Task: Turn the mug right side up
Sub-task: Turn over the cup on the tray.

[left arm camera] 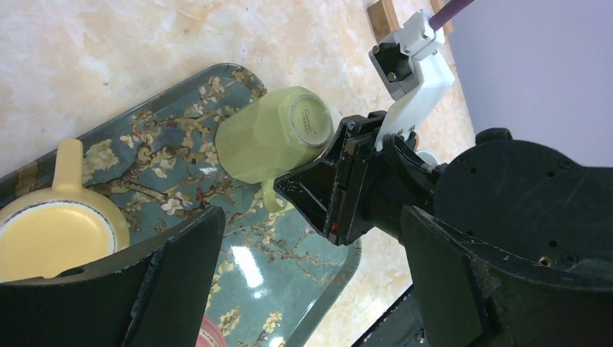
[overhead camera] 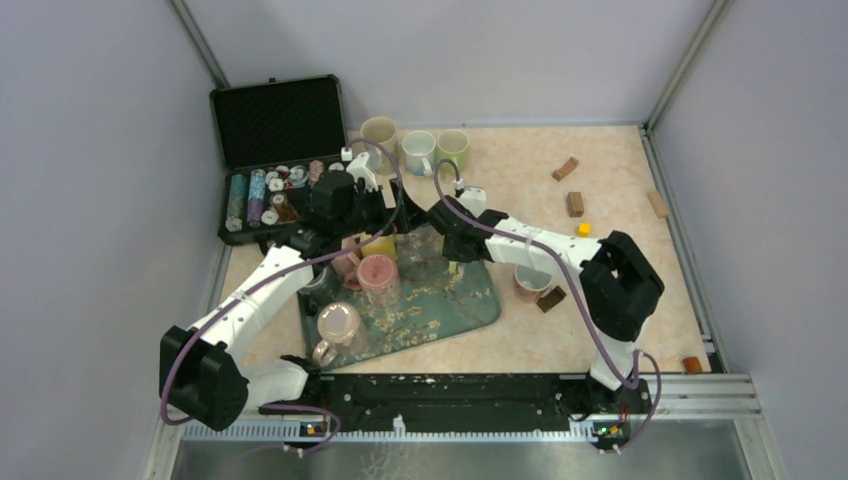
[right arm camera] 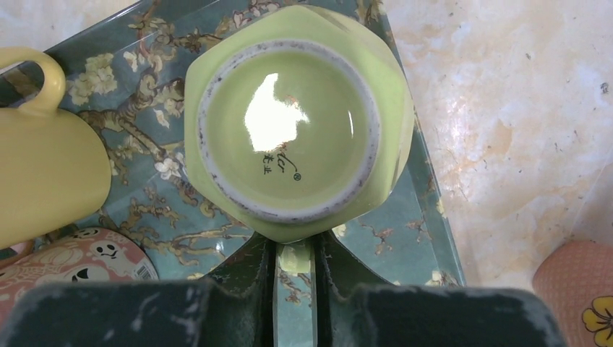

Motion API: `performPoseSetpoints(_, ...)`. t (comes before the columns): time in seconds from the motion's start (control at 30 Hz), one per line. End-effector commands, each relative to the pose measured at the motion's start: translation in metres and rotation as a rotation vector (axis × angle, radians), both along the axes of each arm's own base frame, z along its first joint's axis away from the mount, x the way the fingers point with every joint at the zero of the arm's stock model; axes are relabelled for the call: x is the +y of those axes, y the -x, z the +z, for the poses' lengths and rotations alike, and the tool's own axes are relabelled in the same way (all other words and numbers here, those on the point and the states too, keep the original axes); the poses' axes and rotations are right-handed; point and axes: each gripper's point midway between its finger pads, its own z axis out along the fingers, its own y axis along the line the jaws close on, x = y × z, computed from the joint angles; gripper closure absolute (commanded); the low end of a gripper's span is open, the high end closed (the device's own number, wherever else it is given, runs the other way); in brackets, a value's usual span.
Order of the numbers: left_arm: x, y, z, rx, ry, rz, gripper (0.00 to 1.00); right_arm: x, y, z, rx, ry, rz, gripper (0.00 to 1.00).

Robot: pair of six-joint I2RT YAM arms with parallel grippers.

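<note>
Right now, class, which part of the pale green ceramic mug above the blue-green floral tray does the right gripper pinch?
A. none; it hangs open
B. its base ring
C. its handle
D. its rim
C: the right gripper is shut on the handle of the pale green mug, whose base faces the wrist camera above the floral tray.

This is a robotics lab test cell: plain grey partition walls (overhead camera: 90, 150) on aluminium frame posts (overhead camera: 202, 45) box in a beige marble-patterned worktop (overhead camera: 615, 160). Two white-and-black robot arms (overhead camera: 250, 305) are bolted to a black rail (overhead camera: 440, 390) at six o'clock.
</note>
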Motion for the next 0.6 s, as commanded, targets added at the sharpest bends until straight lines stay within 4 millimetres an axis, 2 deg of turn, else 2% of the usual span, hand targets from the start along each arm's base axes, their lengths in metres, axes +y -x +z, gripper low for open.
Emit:
performPoseSetpoints(0.0,-0.007,-0.007,0.015,-0.033,0.059,-0.007,0.02,-0.015,-0.015,0.03,-0.06,-0.078,-0.018,1.0)
performPoseSetpoints(0.23,-0.019,-0.013,0.019,-0.004,0.122,-0.025,0.02,-0.01,-0.029,0.088,-0.18,-0.274,0.048,1.0)
performPoseSetpoints(0.47,-0.031,-0.013,0.026,0.052,0.216,-0.054,0.02,-0.016,-0.043,0.13,-0.256,-0.508,0.051,1.0)
performPoseSetpoints(0.57,-0.037,-0.015,0.038,0.04,0.274,-0.077,0.02,-0.019,-0.047,0.158,-0.319,-0.621,0.064,1.0)
